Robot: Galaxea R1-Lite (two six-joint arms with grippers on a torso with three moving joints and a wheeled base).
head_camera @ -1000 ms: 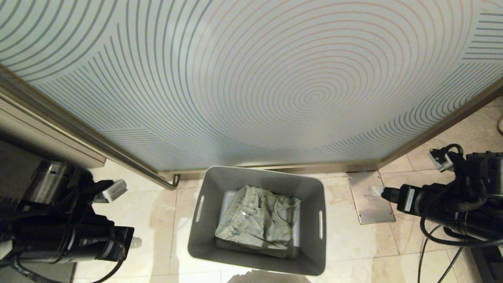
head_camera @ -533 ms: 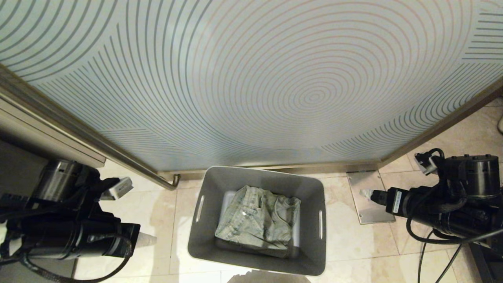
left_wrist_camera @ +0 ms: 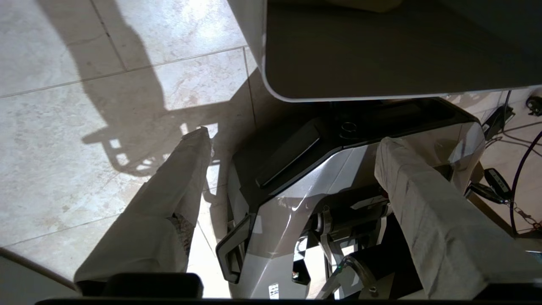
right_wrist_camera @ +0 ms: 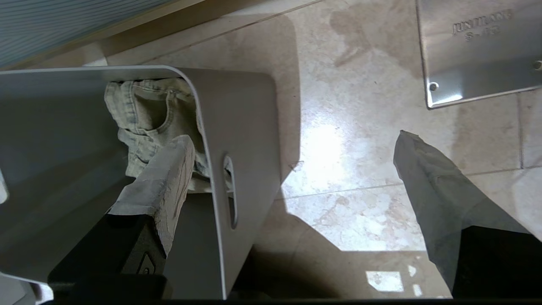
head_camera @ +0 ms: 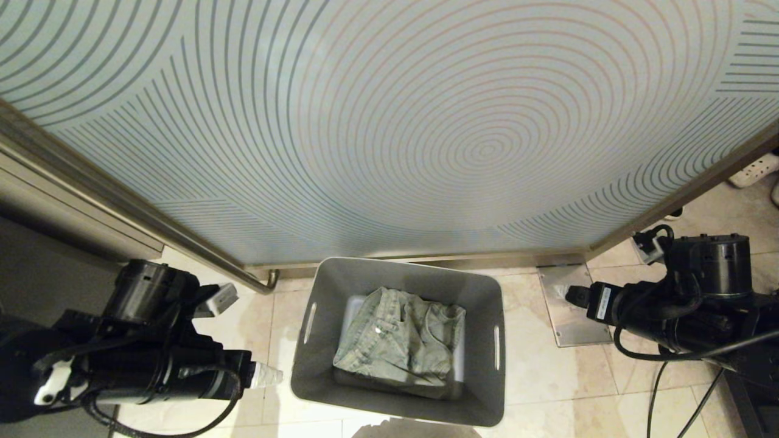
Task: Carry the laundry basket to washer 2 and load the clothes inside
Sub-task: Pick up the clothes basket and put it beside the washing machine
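Black left gripper [head_camera: 268, 375] is held up in the air, just beside the laundry basket [head_camera: 316, 371], its cloth-wrapped fingers [left_wrist_camera: 182, 178] spread wide and holding nothing. Grey smooth plastic tub, tapered walls, rounded corners and slot handles, is standing on glossy beige marble tiles [head_camera: 541, 371] against a frosted panel [head_camera: 389, 121] with concentric ring lines. The clothes [head_camera: 398, 347], crumpled pale green-grey denim with seams, are lying inside it. Right gripper [head_camera: 563, 293] is hanging over a brushed metal floor plate [head_camera: 578, 334], jaws wide apart, empty.
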